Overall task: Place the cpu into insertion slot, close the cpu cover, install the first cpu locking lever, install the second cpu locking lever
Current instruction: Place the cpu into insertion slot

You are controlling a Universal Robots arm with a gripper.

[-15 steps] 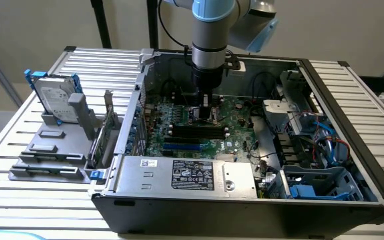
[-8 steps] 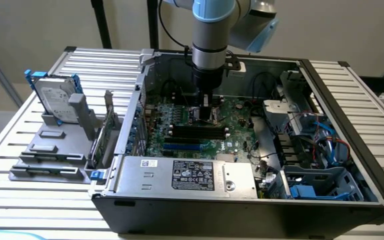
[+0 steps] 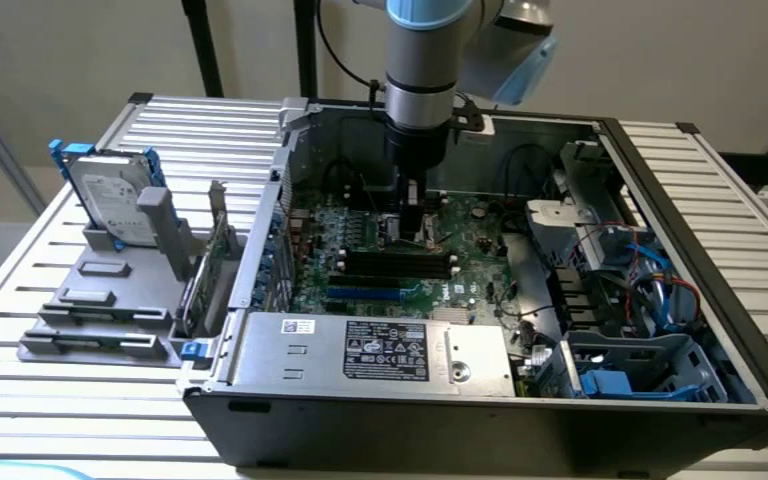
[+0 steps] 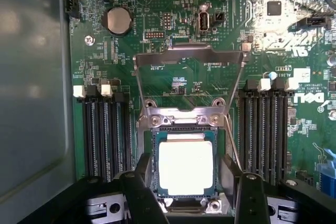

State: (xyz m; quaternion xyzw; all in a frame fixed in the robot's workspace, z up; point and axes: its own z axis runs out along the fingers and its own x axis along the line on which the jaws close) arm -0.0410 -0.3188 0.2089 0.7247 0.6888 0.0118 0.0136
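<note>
Slatted table (image 3: 11, 300), pale wall (image 3: 64, 50) (cpu (image 4: 186, 169) socketed)

White DELL logo (image 4: 303, 98), sideways, on green circuit board (image 4: 131, 51).

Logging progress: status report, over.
Gripper open, straddling cpu. It sits in insertion slot. cpu cover up, not closed. Nothing in the way.

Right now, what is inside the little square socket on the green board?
The cpu lies inside the insertion slot, silvery face up, with the cpu cover swung open beyond it. Whatever lies beneath the chip is hidden.
</note>
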